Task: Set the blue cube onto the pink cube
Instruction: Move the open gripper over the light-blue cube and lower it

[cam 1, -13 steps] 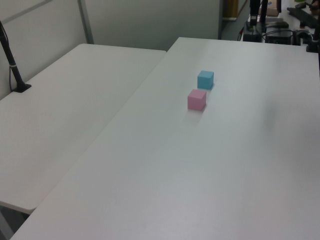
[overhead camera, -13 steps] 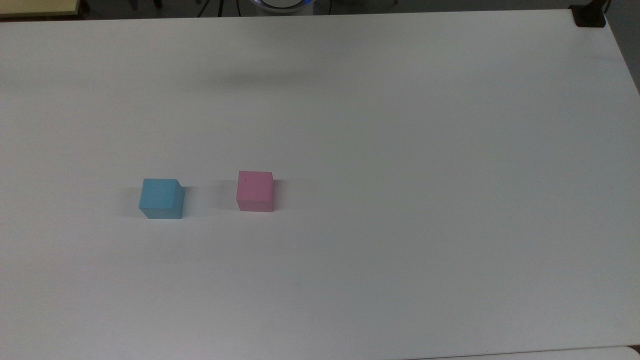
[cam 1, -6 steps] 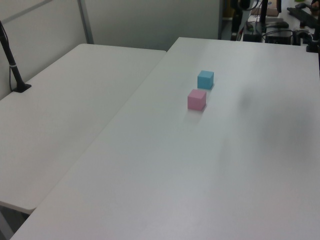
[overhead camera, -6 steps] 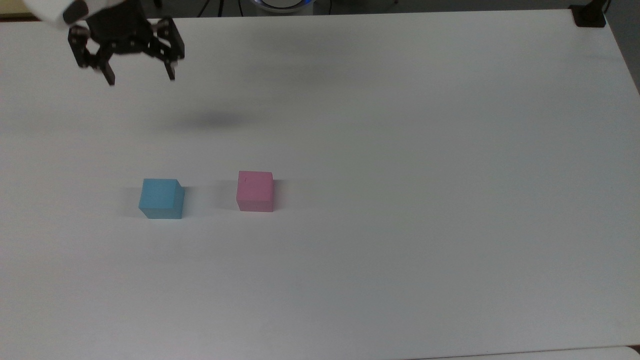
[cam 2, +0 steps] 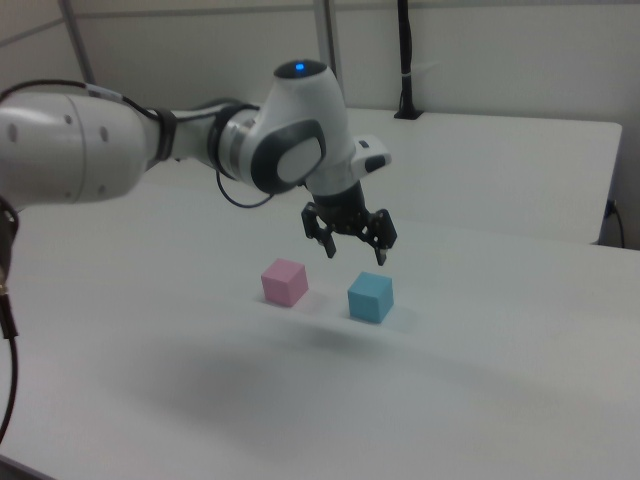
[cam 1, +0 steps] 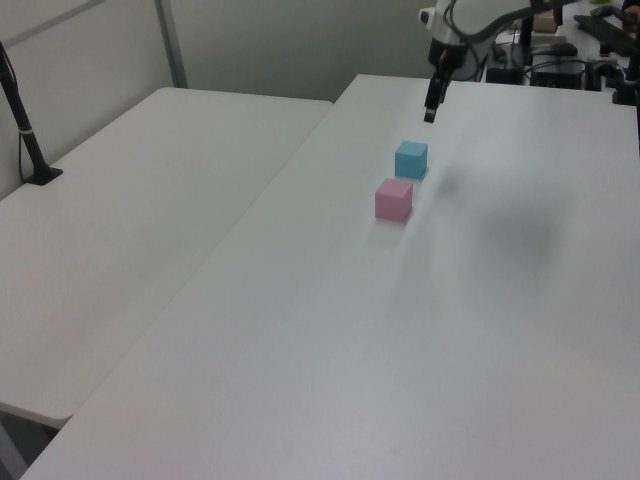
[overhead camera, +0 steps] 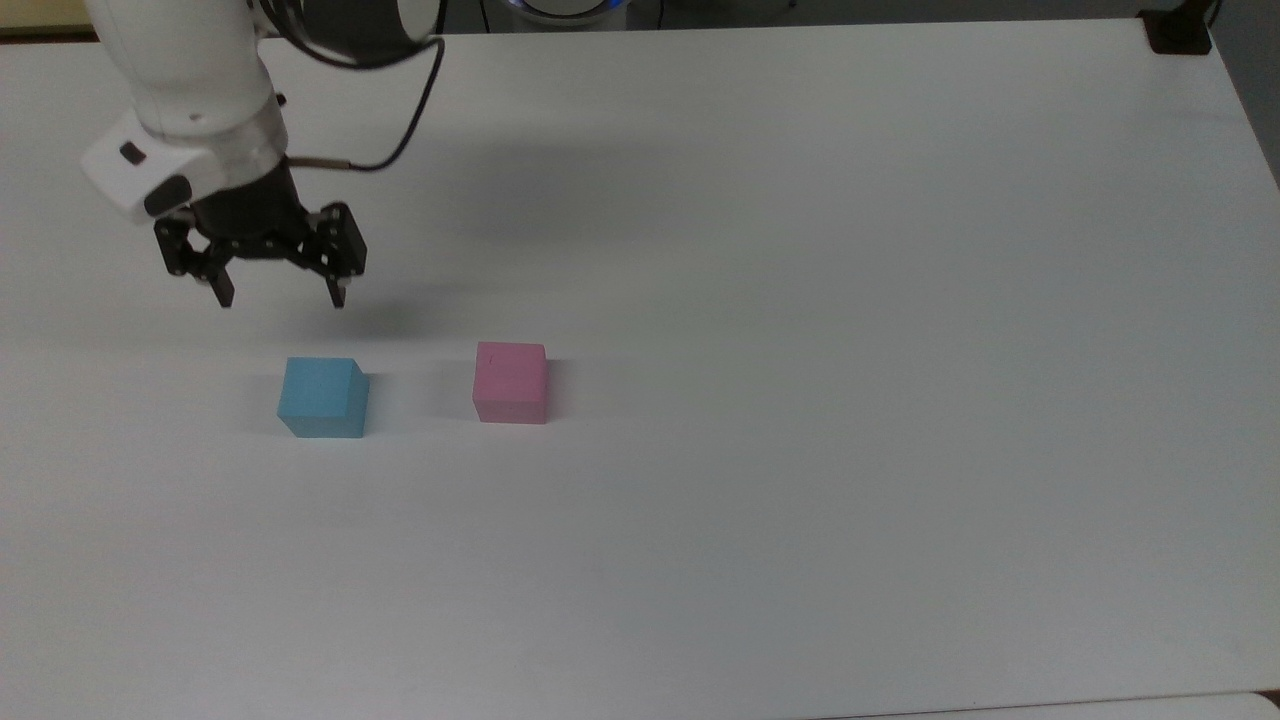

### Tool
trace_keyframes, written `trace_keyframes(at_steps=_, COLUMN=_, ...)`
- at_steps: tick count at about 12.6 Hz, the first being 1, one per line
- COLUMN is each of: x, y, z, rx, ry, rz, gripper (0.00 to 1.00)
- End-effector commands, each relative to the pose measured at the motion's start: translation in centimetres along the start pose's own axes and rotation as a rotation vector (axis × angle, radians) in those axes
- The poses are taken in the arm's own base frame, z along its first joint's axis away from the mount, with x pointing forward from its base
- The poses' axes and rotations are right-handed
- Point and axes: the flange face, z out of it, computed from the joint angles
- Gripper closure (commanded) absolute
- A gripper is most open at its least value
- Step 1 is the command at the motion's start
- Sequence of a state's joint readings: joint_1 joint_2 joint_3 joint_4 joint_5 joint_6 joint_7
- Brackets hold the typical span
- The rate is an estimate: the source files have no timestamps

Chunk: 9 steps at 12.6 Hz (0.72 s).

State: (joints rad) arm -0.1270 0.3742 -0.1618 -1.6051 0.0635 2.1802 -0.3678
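Above the white table [overhead camera: 800, 250], toward the far-left corner as the top view shows it, the gripper [overhead camera: 280, 300] now hangs with its two black fingers spread wide and nothing between them. Half a second ago it sat higher in the top view, close to the table's far edge; a second ago no arm was in that picture at all. It has since come toward the blue cube [overhead camera: 322, 397], with its fingertips now just short of the cube's far side in the top view. This looks like the approach before a grasp, so the task has barely begun.

The blue cube rests on the table, well in from the top view's left edge, with the pink cube [overhead camera: 511, 382] near it on the top view's right, the two apart and neither disturbed.

The right view shows the height the top view flattens: the gripper [cam 2: 353, 251] hovers clear above the blue cube [cam 2: 371, 296], not touching it. The left view sets the gripper [cam 1: 430, 112] beyond the blue cube [cam 1: 411, 159], with the pink cube [cam 1: 393, 199] nearer the camera.
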Motion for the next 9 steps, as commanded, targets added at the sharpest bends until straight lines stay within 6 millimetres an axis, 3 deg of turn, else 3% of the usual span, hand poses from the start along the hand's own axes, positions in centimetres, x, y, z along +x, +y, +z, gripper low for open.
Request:
trace_keyframes(at_steps=1, x=1.0, y=-1.4, z=3.4, rx=-0.011, ry=0.031, rz=0.046, gripper=0.0)
trace_keyframes(at_steps=4, x=1.4, y=-2.4, z=6.4, rx=-0.02, ry=0.031, rz=0.054, gripper=0.0)
trace_keyframes(at_steps=7, x=1.7, y=-3.7, z=7.6, rx=-0.028, ry=0.022, rz=0.062, gripper=0.0)
trace_keyframes(at_steps=9, x=1.6, y=-3.5, z=8.6, rx=-0.05, ry=0.015, rz=0.076, gripper=0.0)
